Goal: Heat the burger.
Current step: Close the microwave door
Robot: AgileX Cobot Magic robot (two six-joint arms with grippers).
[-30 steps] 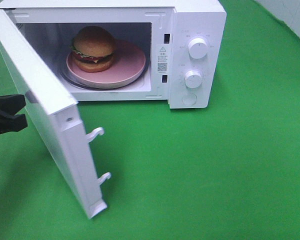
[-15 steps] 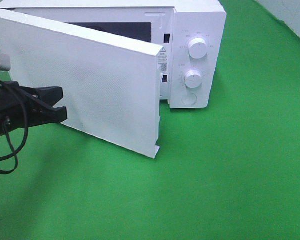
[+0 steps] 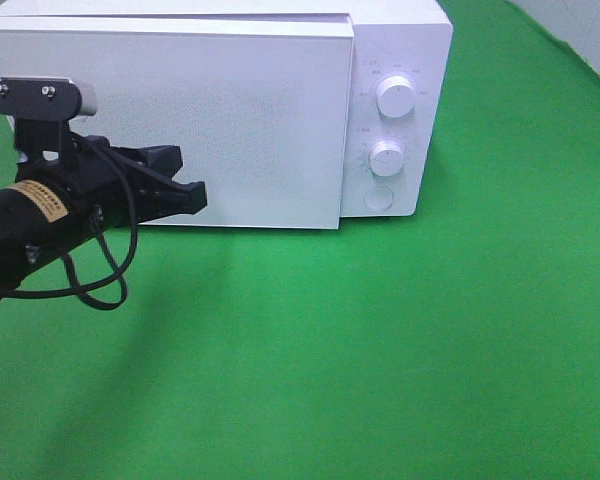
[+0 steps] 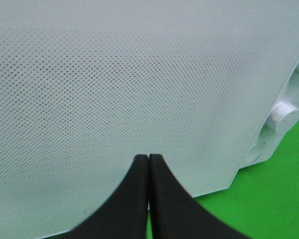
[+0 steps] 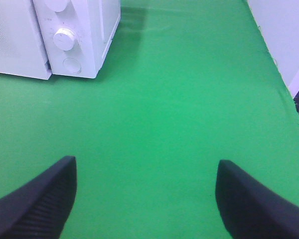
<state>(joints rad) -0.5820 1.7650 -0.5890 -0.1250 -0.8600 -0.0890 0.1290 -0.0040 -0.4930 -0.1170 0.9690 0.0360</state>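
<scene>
Burger was hidden from you: the white microwave's (image 3: pixel 400 40) door (image 3: pixel 260 130) stood nearly shut across the upper left of the high frame. Your left gripper (image 3: pixel 195 197), jaws pressed together on nothing, pointed at the door's lower left, touching or not I cannot tell. Your right gripper (image 5: pixel 145 172) hung wide open over the green cloth (image 5: pixel 179 89), apart from the microwave.

- Bright, even light is flooding the green cloth (image 3: pixel 430 350).
- A soft shadow is falling beneath the left arm (image 3: pixel 40 215).
- The microwave (image 3: pixel 400 60) is washing out slightly.
- The right gripper (image 5: pixel 144 167) is staying out of view.
</scene>
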